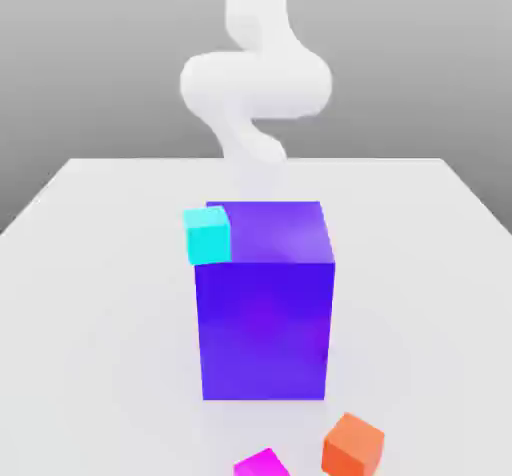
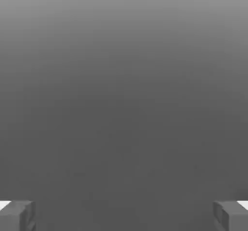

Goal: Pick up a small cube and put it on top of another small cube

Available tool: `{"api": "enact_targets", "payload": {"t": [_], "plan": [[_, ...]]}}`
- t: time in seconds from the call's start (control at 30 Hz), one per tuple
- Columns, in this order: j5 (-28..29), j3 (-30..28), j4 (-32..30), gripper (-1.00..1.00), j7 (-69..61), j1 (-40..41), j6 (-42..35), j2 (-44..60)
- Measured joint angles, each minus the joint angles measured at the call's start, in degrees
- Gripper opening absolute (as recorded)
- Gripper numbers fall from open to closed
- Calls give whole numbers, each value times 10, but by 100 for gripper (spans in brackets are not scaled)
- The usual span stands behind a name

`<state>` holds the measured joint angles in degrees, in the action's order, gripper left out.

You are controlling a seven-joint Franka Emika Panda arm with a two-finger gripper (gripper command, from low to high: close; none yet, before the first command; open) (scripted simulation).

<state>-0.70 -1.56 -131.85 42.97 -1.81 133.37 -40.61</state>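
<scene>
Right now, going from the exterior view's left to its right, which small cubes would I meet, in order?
Cyan cube → magenta cube → orange cube.

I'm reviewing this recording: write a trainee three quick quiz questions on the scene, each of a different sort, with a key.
1. True or false: the gripper stands open.
2. Which is nearer the exterior view's right, the orange cube or the magenta cube?
A. orange
B. magenta
3. Fill in: in the exterior view, the small cube overlapping a top corner of the big purple block is ____.

Key: 1 true; 2 A; 3 cyan
</scene>
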Motion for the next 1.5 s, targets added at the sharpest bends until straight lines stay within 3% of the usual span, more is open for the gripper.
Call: {"api": "enact_targets", "payload": {"t": [0.6,0.93,1.1,1.13,1.33,1.5], "plan": [[-77,-59,-5,0,-228,-71,114,378],[-56,-56,-9,0,-308,-68,182,579],[-64,-41,7,0,-327,-56,251,682],[-67,-38,10,-100,-329,-53,262,695],[-68,-36,11,-100,-330,-52,266,702],[-49,-51,-6,-100,-317,-63,205,624]]}}
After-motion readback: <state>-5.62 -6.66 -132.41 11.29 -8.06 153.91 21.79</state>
